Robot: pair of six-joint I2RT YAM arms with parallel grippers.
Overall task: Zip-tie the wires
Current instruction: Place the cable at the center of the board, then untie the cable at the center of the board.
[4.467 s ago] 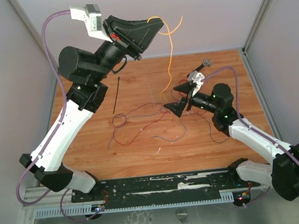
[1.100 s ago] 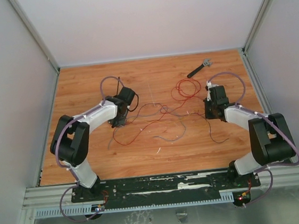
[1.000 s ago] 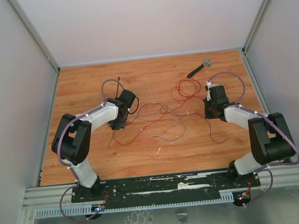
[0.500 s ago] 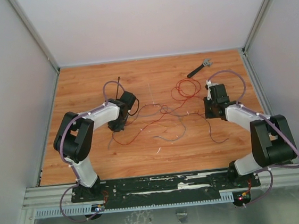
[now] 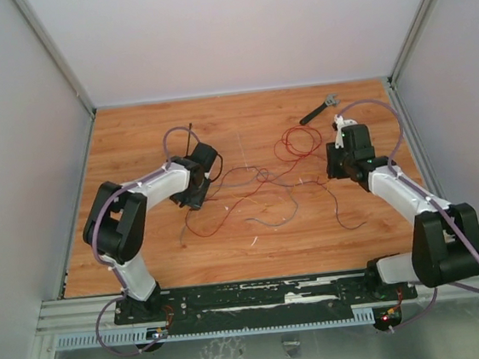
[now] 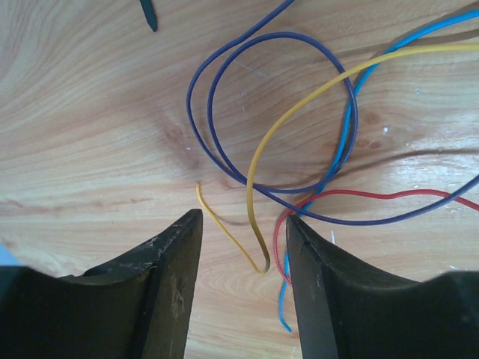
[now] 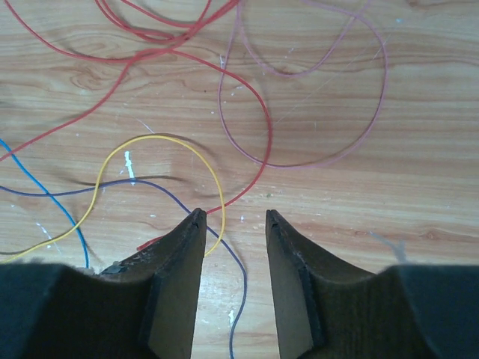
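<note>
Left gripper [image 6: 244, 217] and right gripper [image 7: 234, 212] are both opening from shut, half-wide and empty, leaving the wires [image 5: 261, 177] loose and unbundled.

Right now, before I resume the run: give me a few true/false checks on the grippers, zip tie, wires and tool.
1. The left gripper is clamped on the zip tie. False: its jaws are open, and the zip tie lies on the table beyond it.
2. A yellow wire bends between the left gripper's fingers. True.
3. The wires are bundled and tied. False: they are spread loose across the table.
4. The black tool lies far right, apart from both grippers. True.
5. The right gripper is open, with nothing gripped. True.
</note>
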